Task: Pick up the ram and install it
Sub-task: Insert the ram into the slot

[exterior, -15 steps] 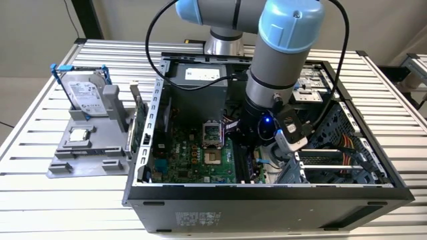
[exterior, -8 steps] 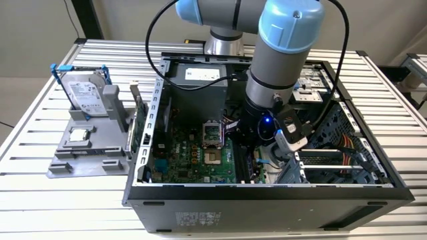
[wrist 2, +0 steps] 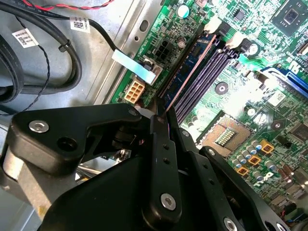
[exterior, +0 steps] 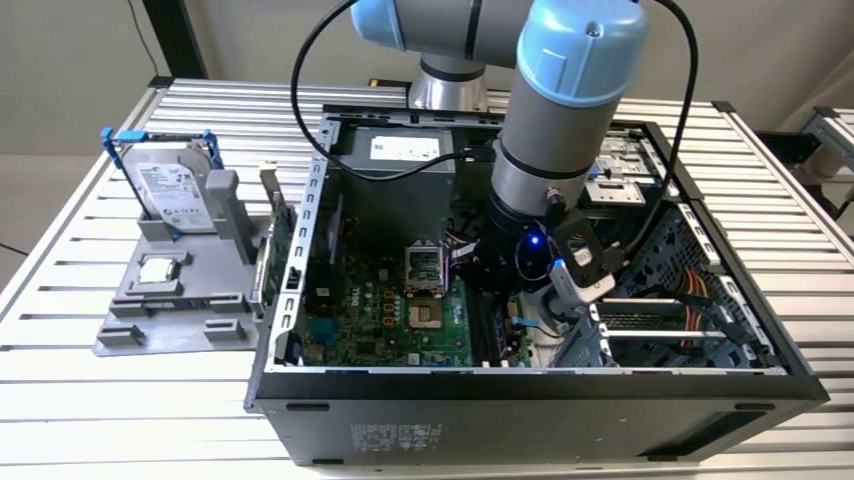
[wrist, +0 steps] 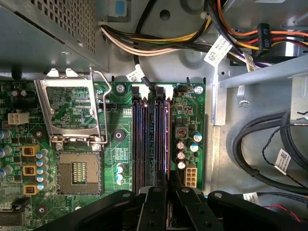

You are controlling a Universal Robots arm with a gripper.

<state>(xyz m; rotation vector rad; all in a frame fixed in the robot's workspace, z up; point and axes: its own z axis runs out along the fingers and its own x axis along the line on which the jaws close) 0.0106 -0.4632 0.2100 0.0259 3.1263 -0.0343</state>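
My gripper [wrist: 169,185] is closing narrowly on the ram [wrist 2: 186,67], fingers pinching its near end while the stick is sitting edge-on in the outermost memory slot [wrist: 166,139] of the motherboard [wrist: 72,120]. In the exterior view, my arm [exterior: 554,130] is reaching down into the open computer case [exterior: 534,400]. Well apart, toward the exterior view's left, a hard drive [exterior: 174,185] is standing upright in a grey holder [exterior: 167,310].
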